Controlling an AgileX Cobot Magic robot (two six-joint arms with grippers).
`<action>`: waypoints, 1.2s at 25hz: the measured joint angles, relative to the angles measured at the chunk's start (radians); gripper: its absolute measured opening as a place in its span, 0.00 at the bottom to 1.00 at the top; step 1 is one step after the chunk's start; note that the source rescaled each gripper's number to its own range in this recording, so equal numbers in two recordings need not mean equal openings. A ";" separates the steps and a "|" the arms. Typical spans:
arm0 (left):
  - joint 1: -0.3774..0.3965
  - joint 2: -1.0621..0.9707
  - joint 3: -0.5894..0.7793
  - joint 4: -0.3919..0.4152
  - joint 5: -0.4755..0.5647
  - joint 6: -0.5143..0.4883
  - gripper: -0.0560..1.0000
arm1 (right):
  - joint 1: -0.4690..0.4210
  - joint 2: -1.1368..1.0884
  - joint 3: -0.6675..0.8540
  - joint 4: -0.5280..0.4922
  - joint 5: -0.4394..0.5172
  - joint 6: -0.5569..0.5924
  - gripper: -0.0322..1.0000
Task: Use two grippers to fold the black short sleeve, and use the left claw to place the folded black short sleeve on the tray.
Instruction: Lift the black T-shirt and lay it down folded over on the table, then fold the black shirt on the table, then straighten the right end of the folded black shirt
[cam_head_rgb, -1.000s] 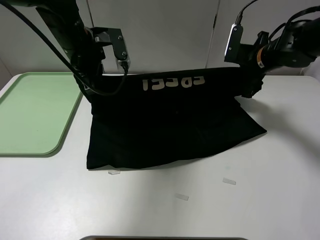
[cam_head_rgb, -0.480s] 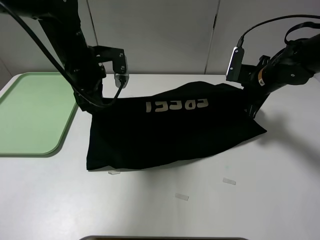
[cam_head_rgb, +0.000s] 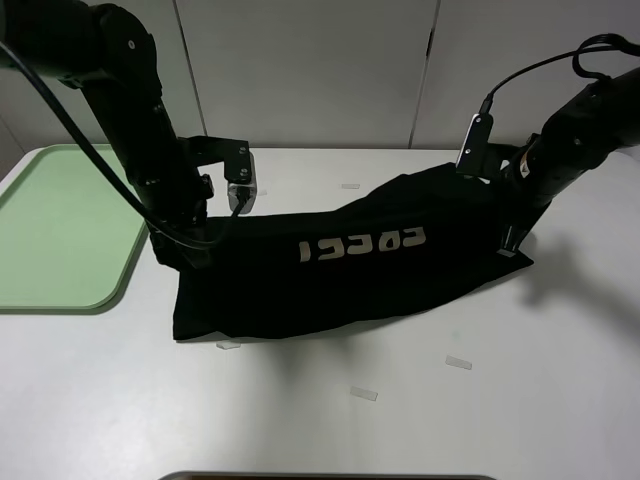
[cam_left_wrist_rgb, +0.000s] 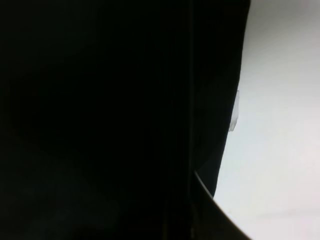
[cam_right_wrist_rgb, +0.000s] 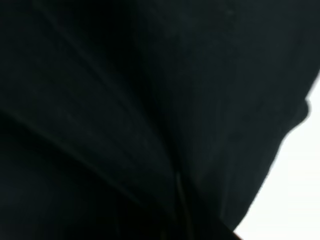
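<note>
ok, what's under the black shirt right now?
The white table shows around the black short sleeve; a small clear tape strip lies at its front hem. Whatever lies beneath the cloth is covered. The tray lies beside it.

We see bright, even light across the white table, soft shadows edging the black short sleeve, while both wrist views sit nearly blacked out by dark, blurred cloth.
</note>
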 joint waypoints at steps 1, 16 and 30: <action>0.000 0.000 0.000 0.000 0.000 0.002 0.05 | 0.000 0.000 0.000 0.039 0.025 -0.032 0.03; 0.003 0.000 0.012 0.033 0.088 0.065 0.86 | -0.013 -0.006 0.000 0.215 0.102 -0.134 0.98; 0.003 -0.105 -0.181 0.035 -0.075 -0.094 0.89 | -0.013 -0.341 0.000 0.201 0.058 -0.104 1.00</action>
